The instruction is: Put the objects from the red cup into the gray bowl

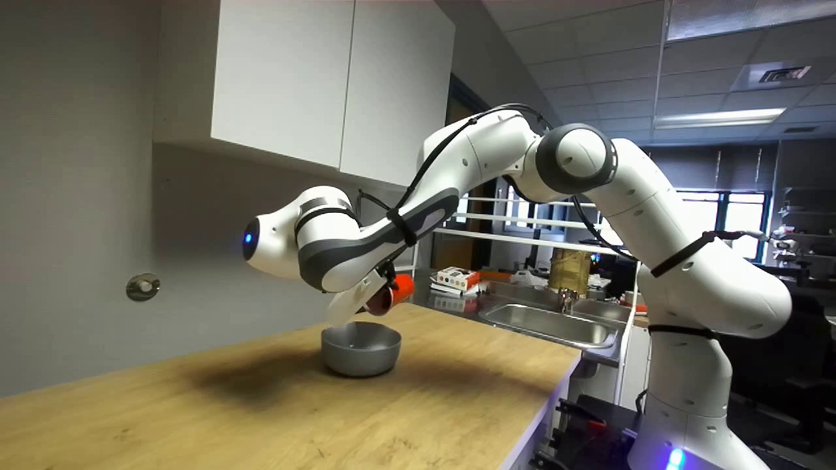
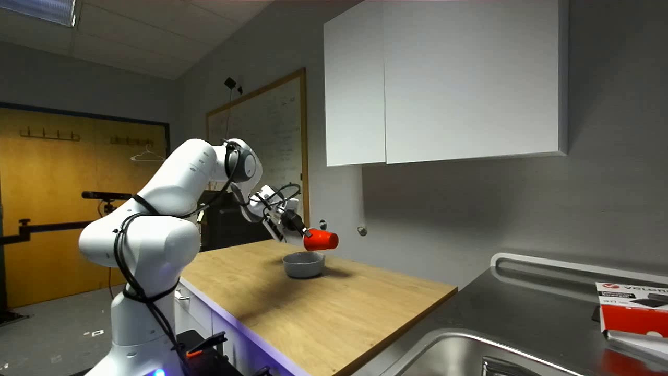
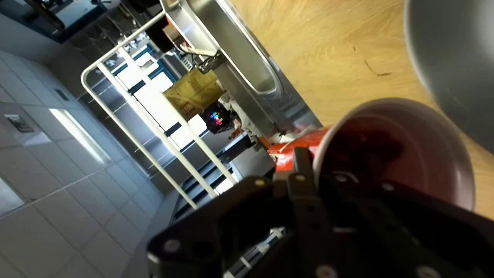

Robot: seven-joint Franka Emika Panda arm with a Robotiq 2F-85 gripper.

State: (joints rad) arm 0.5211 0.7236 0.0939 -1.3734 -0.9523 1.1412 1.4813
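My gripper (image 3: 321, 170) is shut on the wall of the red cup (image 1: 400, 292), with one finger outside and the other inside the rim. In both exterior views the cup (image 2: 322, 239) is tipped nearly on its side, above the gray bowl (image 1: 361, 356). Its mouth points toward the arm side and slightly down. In the wrist view I look into the cup (image 3: 436, 162); its inside is dark, and I cannot tell whether any objects are in it. The bowl stands upright on the wooden counter (image 2: 334, 300); it shows partly in the wrist view (image 3: 455, 50). What it holds is not clear.
A metal sink (image 1: 555, 324) lies beyond the counter's end. A red and white box (image 2: 634, 310) lies beside the sink. White cabinets (image 1: 287, 78) hang above the counter along the wall. A white rack (image 1: 516, 238) stands near the sink.
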